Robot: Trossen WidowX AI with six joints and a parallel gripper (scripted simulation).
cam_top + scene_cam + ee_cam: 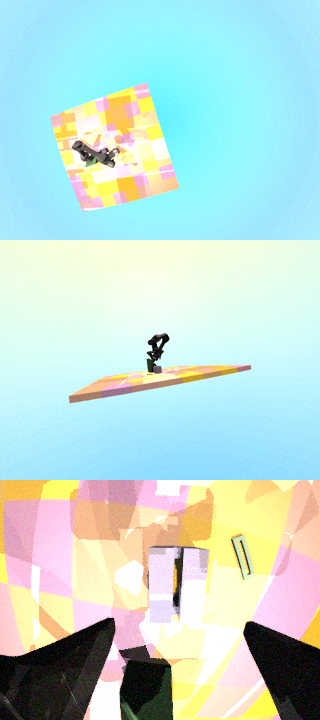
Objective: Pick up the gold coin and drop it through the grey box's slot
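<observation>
Gold coin edge (176,576) shows inside the grey box's (179,583) narrow slot; black claw (180,654) hangs above, spread wide, holding nothing.

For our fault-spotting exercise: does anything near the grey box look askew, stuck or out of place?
Little stands out. The gripper hangs open and holds nothing above the grey box; a gold sliver shows inside the slot, presumably the coin. The holder is empty.
</observation>
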